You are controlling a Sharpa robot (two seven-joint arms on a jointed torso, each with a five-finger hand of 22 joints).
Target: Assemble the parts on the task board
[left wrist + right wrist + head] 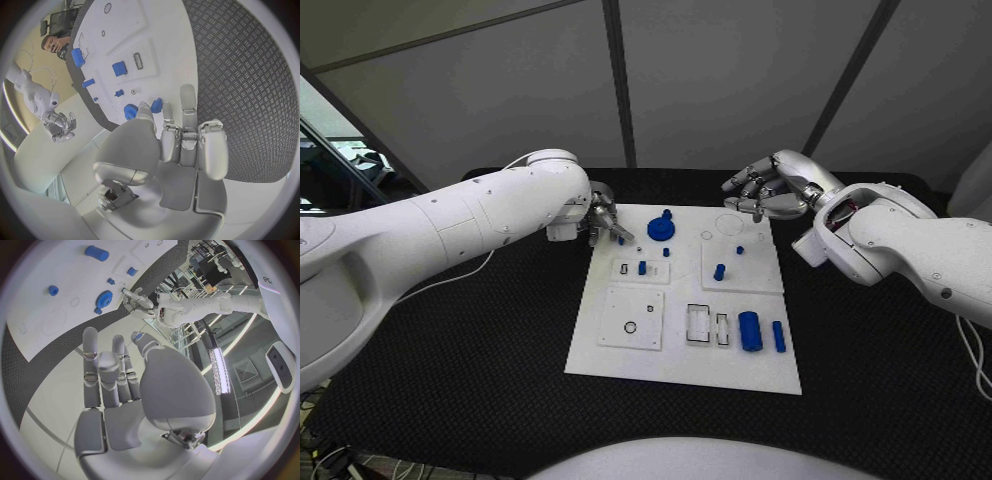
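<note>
The white task board [689,300] lies in the middle of the table, also seen in the left wrist view [125,30]. A round blue part [661,228] stands near its far edge, small blue pegs [720,271] mid-board, a blue cylinder [750,330] and a bar [777,336] at the near right. My left hand [603,222] hangs over the far left corner, fingertips at a small blue part [156,105]; I cannot tell if it is pinched. My right hand [764,192] hovers over the far right corner, fingers apart, holding nothing [119,385].
The black textured table [473,340] surrounds the board with free room left, right and in front. Grey partition walls stand behind the table. A thin cable [459,275] trails from my left arm.
</note>
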